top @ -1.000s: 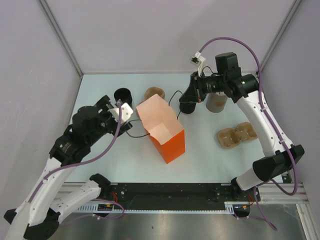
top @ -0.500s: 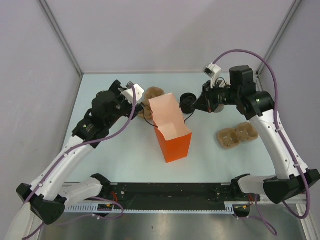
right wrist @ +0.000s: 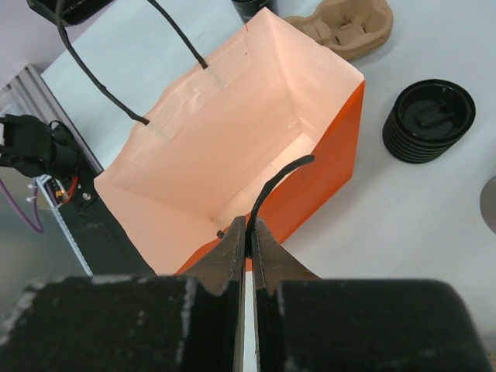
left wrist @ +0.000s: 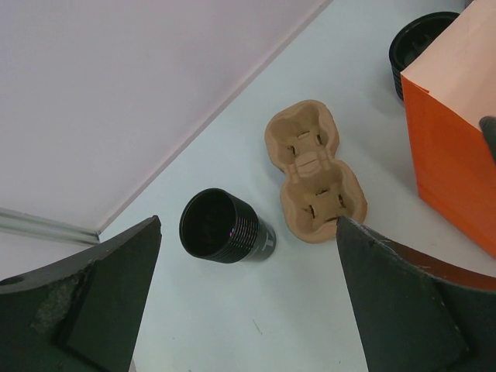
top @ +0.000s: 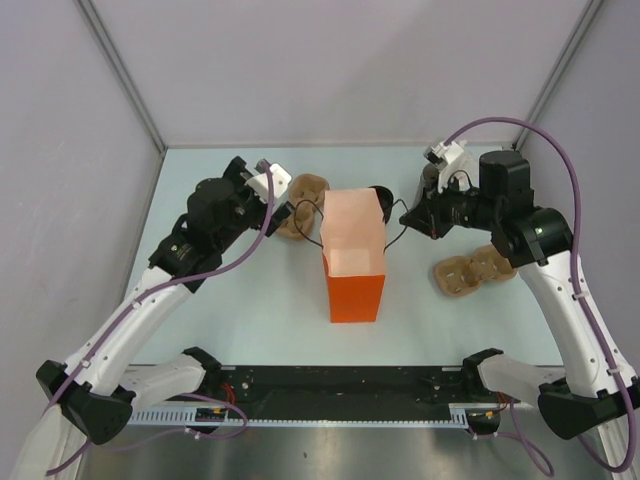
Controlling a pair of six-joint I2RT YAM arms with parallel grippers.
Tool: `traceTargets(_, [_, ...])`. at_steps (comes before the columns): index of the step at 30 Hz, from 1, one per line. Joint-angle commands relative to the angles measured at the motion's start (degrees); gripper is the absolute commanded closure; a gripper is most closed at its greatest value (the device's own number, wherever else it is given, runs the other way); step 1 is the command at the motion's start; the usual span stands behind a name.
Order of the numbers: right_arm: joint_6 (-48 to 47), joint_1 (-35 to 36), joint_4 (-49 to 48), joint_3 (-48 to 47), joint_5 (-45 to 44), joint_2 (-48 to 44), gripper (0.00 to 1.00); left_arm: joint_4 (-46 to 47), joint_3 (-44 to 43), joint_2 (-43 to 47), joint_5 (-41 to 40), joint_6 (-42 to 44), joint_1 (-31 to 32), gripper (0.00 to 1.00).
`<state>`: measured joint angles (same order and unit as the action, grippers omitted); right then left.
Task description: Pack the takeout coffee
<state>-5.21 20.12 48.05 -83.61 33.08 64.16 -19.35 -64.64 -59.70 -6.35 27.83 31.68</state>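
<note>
The orange paper bag (top: 355, 262) stands open at the table's middle; its inside shows in the right wrist view (right wrist: 232, 147). My right gripper (right wrist: 249, 226) is shut on the bag's black cord handle (right wrist: 279, 174), at the bag's right side (top: 420, 213). A black lidded cup (right wrist: 428, 120) stands just behind the bag, partly hidden by it in the top view (top: 381, 195). My left gripper (left wrist: 246, 225) is open and empty, above a second black ribbed cup (left wrist: 225, 227). That cup is hidden under the left gripper (top: 272, 188) in the top view.
One brown pulp carrier (left wrist: 314, 170) lies between the left gripper and the bag (top: 300, 192). Another carrier (top: 472, 270) lies at the right. The bag's other handle (top: 305, 215) hangs loose. Walls close the back and both sides.
The bag has turned and shifted right, now in front of the lidded cup. My right gripper moved right with the handle. My left arm moved slightly right and back, then held.
</note>
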Motion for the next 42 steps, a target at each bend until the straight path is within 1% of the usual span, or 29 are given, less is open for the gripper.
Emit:
traceTargets(1, [-2.9, -0.3, 0.4, 0.2, -1.9, -2.5, 0.98, 2.7, -2.0, 0.8, -0.5, -1.7, -0.3, 0.0])
traceTargets(4, [-3.5, -0.3, 1.1, 0.3, -1.0, -4.5, 0.97, 3.1, -2.6, 0.6, -2.2, -2.3, -0.4, 0.0])
traceTargets(6, [-3.7, -0.6, 1.2, 0.6, -1.2, -5.3, 0.94, 3.0, -3.2, 1.0, -1.8, -2.7, -0.4, 0.0])
traceTargets(7, [-3.8, -0.9, 1.2, 0.6, -1.4, -5.5, 0.89, 2.0, -3.6, 1.2, -0.9, -3.1, -0.4, 0.0])
traceTargets(8, [-4.4, -1.0, 1.4, 0.6, -1.9, -6.0, 0.82, 1.2, -4.6, 1.6, 1.8, -3.6, -0.5, 0.0])
traceTargets(9, [-4.8, -1.0, 1.5, 0.6, -2.1, -6.2, 0.72, 0.2, -5.3, 1.8, 3.2, -5.1, -0.7, 0.0])
traceTargets(10, [-5.2, -1.1, 1.6, 0.6, -2.2, -6.4, 0.51, -1.9, -6.2, 1.9, 4.7, -5.9, -0.8, 0.0])
traceTargets(11, [-5.5, -1.4, 1.8, 0.6, -2.8, -6.7, 0.41, -2.5, -7.7, 2.0, 7.8, -6.8, -1.2, 0.0])
traceTargets(12, [-5.8, -1.8, 1.8, 0.6, -2.8, -7.3, 0.31, -3.1, -8.2, 2.1, 8.8, -8.1, -1.4, 0.0])
traceTargets(13, [-6.1, -2.0, 1.9, 0.6, -2.8, -7.5, 0.12, -3.9, -9.4, 2.0, 9.2, -8.7, -1.4, 0.0])
traceTargets(14, [-6.3, -2.2, 2.5, 0.6, -2.8, -7.5, 0.06, -4.3, -10.0, 2.0, 9.7, -8.9, -1.4, 0.0])
traceTargets(15, [-7.0, -2.2, 2.8, 0.6, -2.7, -7.3, 0.02, -4.6, -10.3, 1.7, 10.6, -9.4, -1.5, 0.0])
traceTargets(16, [-7.4, -2.4, 3.7, 0.6, -2.6, -7.1, 0.0, -5.2, -11.0, 1.6, 11.4, -9.6, -1.5, 0.0])
traceTargets(21, [-9.6, -4.7, 5.2, 0.6, -3.2, -7.6, 0.0, -6.8, -12.6, 0.7, 16.5, -12.0, -1.6, 0.0])
traceTargets(24, [-9.9, -5.4, 7.1, 0.8, -3.4, -6.8, 0.0, -6.3, -12.4, 0.4, 17.5, -12.9, -1.6, 0.0])
traceTargets(27, [-9.6, -5.8, 7.1, 2.0, -7.6, -5.9, 0.0, -6.0, -12.3, -0.6, 19.6, -13.4, -1.6, 0.0])
traceTargets(28, [-9.2, -6.0, 6.5, 2.1, -10.4, -5.5, 0.0, -5.9, -12.3, -0.8, 20.9, -13.7, -1.5, 0.0])
traceTargets(30, [-9.1, -7.3, 6.4, 2.5, -11.1, -5.4, 0.0, -5.7, -12.6, -1.6, 22.6, -14.8, -1.5, 0.0])
traceTargets(32, [-8.8, -8.2, 6.8, 2.6, -10.0, -4.5, 0.0, -5.4, -13.1, -2.2, 24.6, -15.6, -1.4, 0.0])
traceTargets(35, [-8.5, -8.8, 8.6, 2.8, -5.8, -3.0, 0.0, -4.7, -13.5, -2.5, 27.2, -17.1, -1.3, 0.0])
traceTargets(38, [-8.9, -10.1, 8.6, 2.9, -4.3, -3.5, 0.0, -4.6, -14.3, -3.0, 29.9, -18.9, -1.3, 0.0])
traceTargets(41, [-11.5, -14.7, 8.5, 2.8, -1.8, -6.0, 0.0, -4.7, -15.1, -3.3, 31.2, -20.1, -1.3, 0.0])
traceTargets(42, [-14.1, -16.1, 9.2, 2.7, -1.0, -6.7, 0.0, -4.9, -15.2, -3.2, 31.6, -20.4, -1.3, 0.0])
